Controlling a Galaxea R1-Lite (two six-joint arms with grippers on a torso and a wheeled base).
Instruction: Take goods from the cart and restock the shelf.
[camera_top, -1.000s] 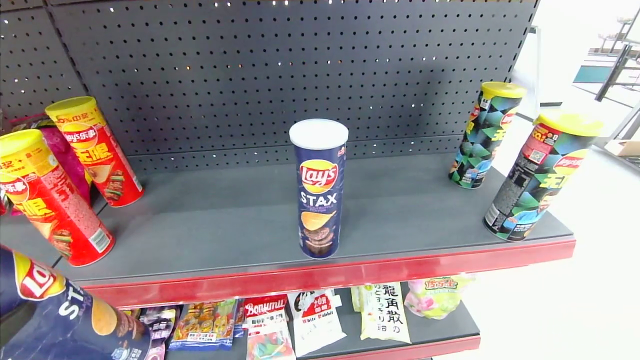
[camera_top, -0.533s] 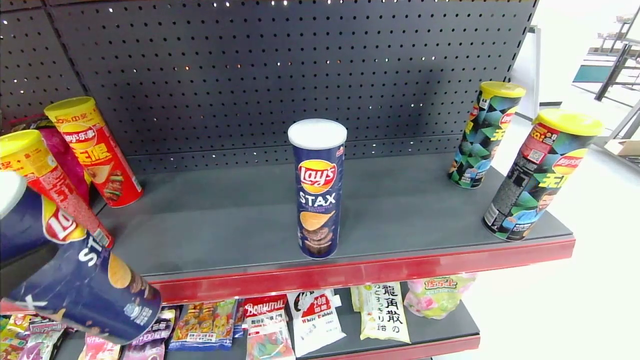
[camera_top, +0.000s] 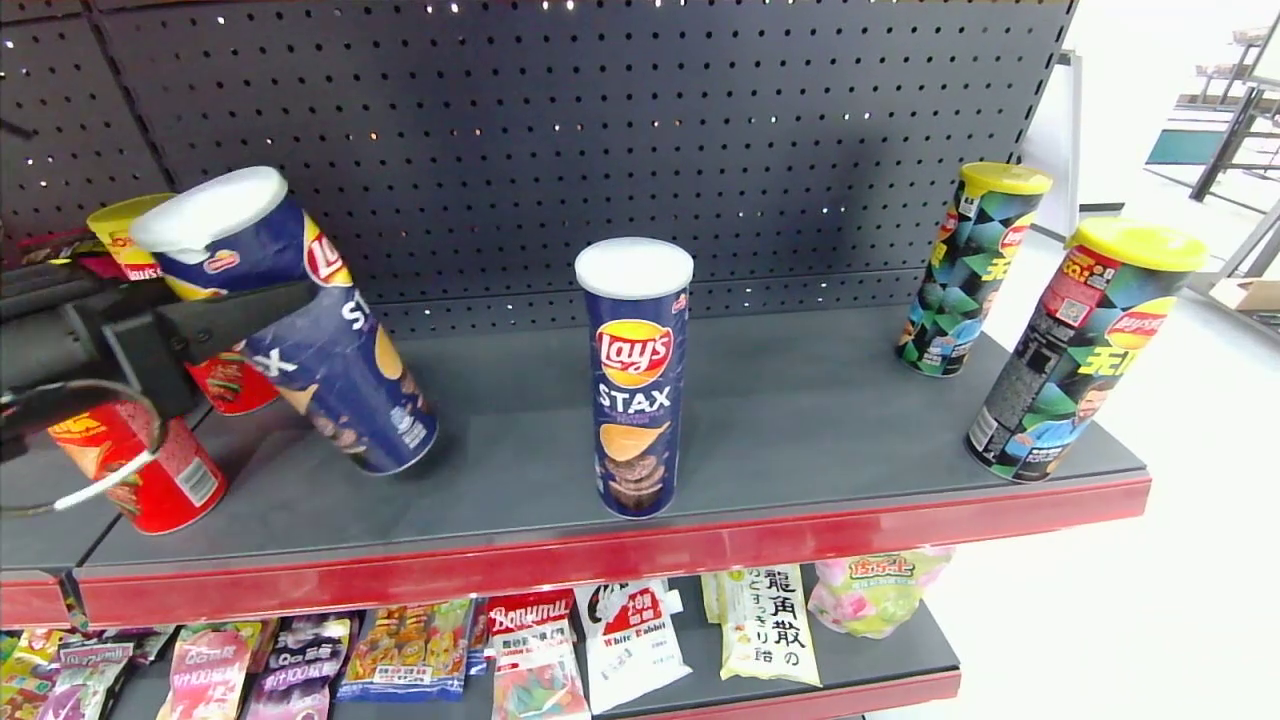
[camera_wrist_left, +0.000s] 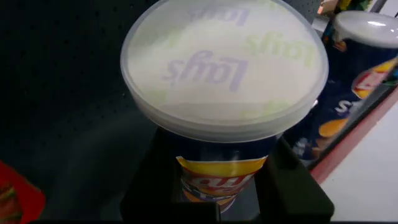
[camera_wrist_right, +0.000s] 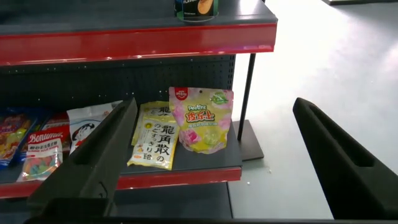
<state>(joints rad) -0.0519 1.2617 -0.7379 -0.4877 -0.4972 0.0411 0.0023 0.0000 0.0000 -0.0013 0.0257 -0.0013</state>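
My left gripper (camera_top: 245, 308) is shut on a blue chips can (camera_top: 300, 330) with a white lid, which leans with its top to the left over the left part of the grey shelf (camera_top: 800, 430). Its base is at the shelf surface; I cannot tell if it touches. In the left wrist view the can's lid (camera_wrist_left: 224, 62) faces the camera, with my left gripper (camera_wrist_left: 217, 186) clamped on the body below it. A second blue can (camera_top: 635, 380) stands upright at the shelf's middle front. My right gripper (camera_wrist_right: 217, 168) hangs open, low in front of the lower shelf.
Two red cans (camera_top: 150, 470) stand at the shelf's left, partly behind my left arm. Two dark patterned cans with yellow lids (camera_top: 1090, 350) stand at the right end. A pegboard wall (camera_top: 600, 130) backs the shelf. Snack bags (camera_wrist_right: 202, 121) lie on the lower shelf.
My left gripper has carried the blue can up from the bottom left and to the right, onto the shelf's left part. The arm now covers parts of the red cans.
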